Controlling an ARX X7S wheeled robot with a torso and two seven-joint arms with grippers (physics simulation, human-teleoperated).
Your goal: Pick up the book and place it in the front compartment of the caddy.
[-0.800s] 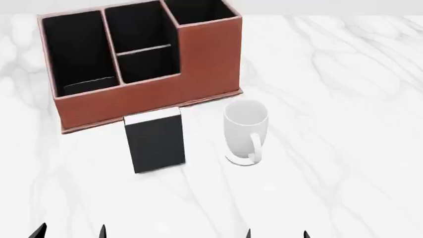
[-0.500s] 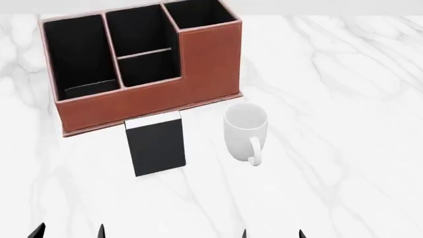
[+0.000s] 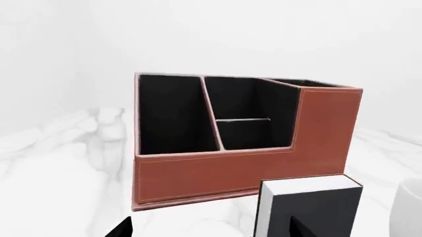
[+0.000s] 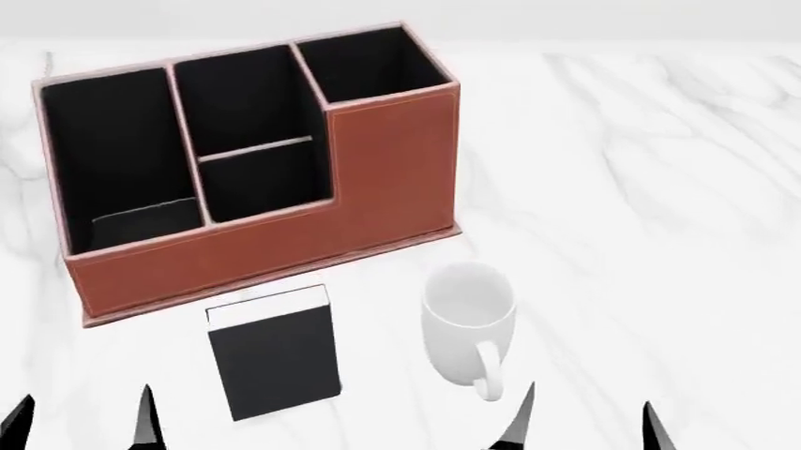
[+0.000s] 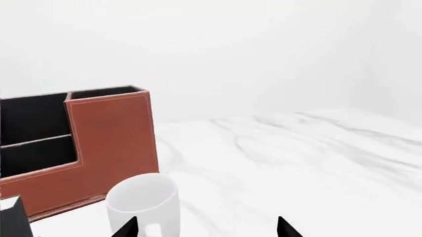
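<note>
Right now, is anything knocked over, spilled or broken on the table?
Nothing stands out. The book stands upright in front of the caddy, the white mug is upright beside it, and the caddy's cells look tidy. Nothing is spilled on the marble table.

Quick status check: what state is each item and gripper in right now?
Thin black book with white page edges: standing upright on the table, not gripped.
Reddish-brown leather-look caddy: upright.
Front compartment: empty.
White mug: upright, empty.
Left gripper: open.
Right gripper: open.
</note>
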